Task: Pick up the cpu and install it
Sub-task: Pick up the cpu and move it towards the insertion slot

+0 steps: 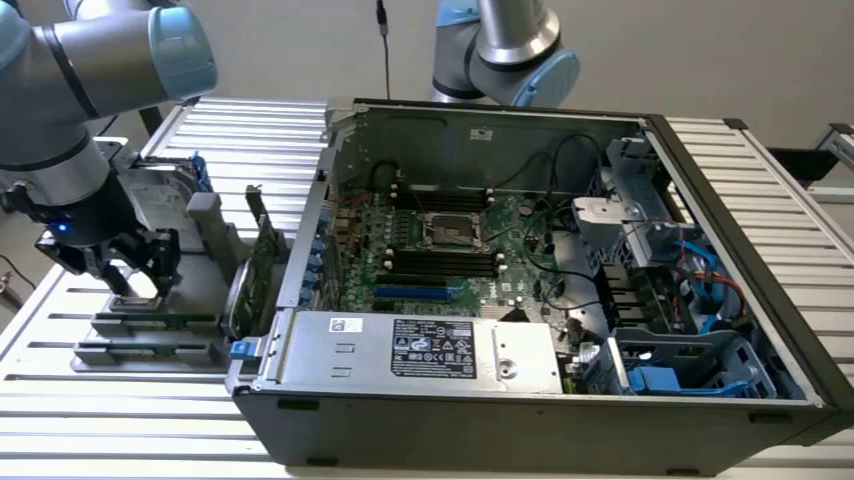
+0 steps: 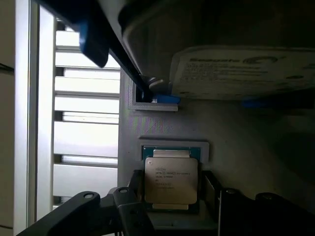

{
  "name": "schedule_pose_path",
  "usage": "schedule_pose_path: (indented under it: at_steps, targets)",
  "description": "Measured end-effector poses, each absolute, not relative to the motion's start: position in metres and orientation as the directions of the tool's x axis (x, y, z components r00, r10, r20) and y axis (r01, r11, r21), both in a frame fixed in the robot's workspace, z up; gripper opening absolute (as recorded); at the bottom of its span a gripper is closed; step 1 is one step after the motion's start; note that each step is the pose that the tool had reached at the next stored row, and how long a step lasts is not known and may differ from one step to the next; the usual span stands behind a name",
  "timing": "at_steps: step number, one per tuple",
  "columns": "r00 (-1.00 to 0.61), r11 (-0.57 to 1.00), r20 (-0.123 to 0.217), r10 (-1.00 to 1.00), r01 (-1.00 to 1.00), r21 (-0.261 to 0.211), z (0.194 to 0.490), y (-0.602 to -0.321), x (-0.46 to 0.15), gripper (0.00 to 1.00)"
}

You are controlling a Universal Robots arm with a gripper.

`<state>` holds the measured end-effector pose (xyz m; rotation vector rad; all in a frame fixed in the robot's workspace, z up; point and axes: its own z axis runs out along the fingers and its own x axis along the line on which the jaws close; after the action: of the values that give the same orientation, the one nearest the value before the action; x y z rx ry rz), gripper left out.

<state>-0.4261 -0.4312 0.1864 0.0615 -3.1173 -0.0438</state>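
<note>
Grey slatted metal forms the worktop (image 1: 134, 420), which carries the open computer case (image 1: 534, 405). The socket (image 1: 451, 232) on its motherboard (image 1: 427, 272) looks empty, so the install is not yet done. At the exterior view's left, well apart from the socket, the gripper (image 1: 136, 285) hangs low over a grey holder (image 2: 236, 142). Its fingers (image 2: 211, 191) stand wide, one on each side of the cpu (image 2: 171, 181). The cpu lies flat in the holder's recess, apparently ungripped, so the pickup looks barely begun.

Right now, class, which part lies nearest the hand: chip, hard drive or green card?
The cpu: the small silvery square chip lying flat, straddled by the open hand.
</note>
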Motion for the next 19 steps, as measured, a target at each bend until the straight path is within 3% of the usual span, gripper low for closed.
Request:
schedule_pose_path:
  at_steps: [10, 14, 19]
  targets:
    - [-0.999, 0.999, 0.023, -0.045, -0.044, 0.028, 0.183, -0.432, -0.426, 0.60]
    - [-0.999, 0.999, 0.023, -0.045, -0.044, 0.029, 0.183, -0.432, -0.426, 0.55]
    - [-0.999, 0.999, 0.026, -0.045, -0.044, 0.031, 0.194, -0.432, -0.426, 0.55]
